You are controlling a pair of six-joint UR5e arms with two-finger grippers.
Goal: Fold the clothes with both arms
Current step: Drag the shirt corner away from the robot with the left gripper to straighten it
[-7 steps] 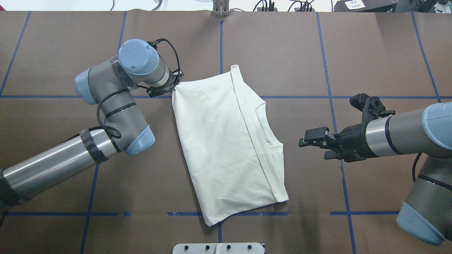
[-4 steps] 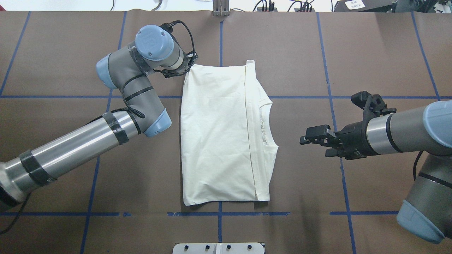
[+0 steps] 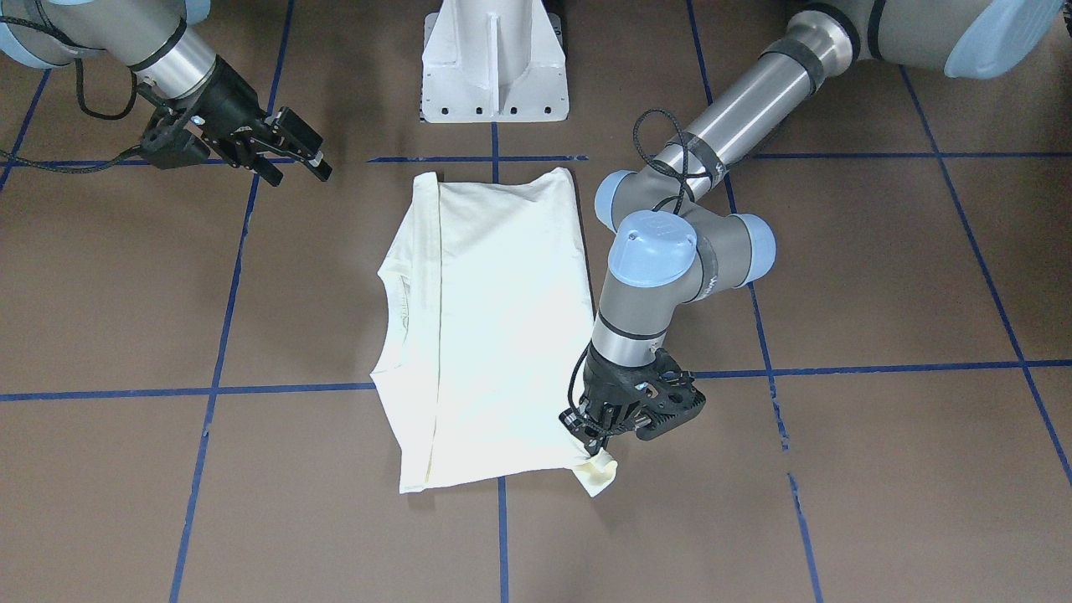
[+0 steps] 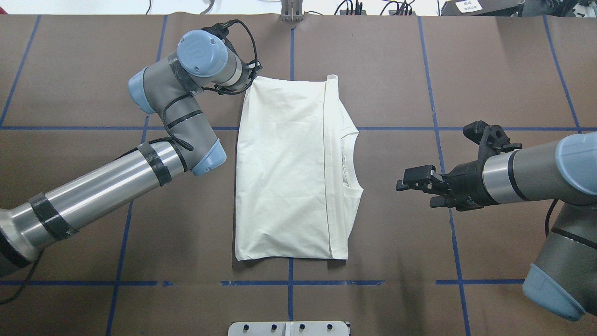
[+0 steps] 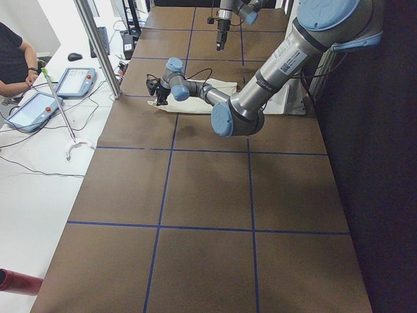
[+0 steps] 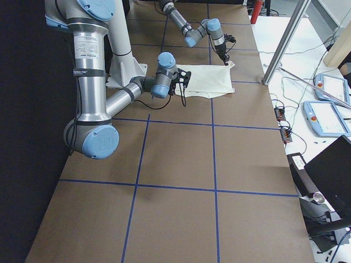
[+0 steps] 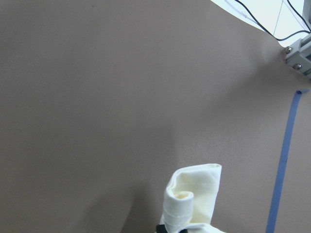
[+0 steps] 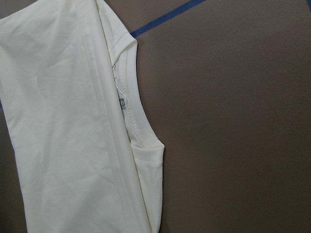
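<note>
While left tool pinches shirt by rolled-up corner nearest table far edge, shirt lies folded mid-table, plain side up. Right tool spread wide, hovering well apart, collar side.

The T-shirt is matt cloth (faintly creased), the table matt, left arm shiny metal.

A brown table with a shirt on it.
The table has blue lines that make big squares. The cream shirt lies folded in the middle. A white stand sits at one edge.
</note>
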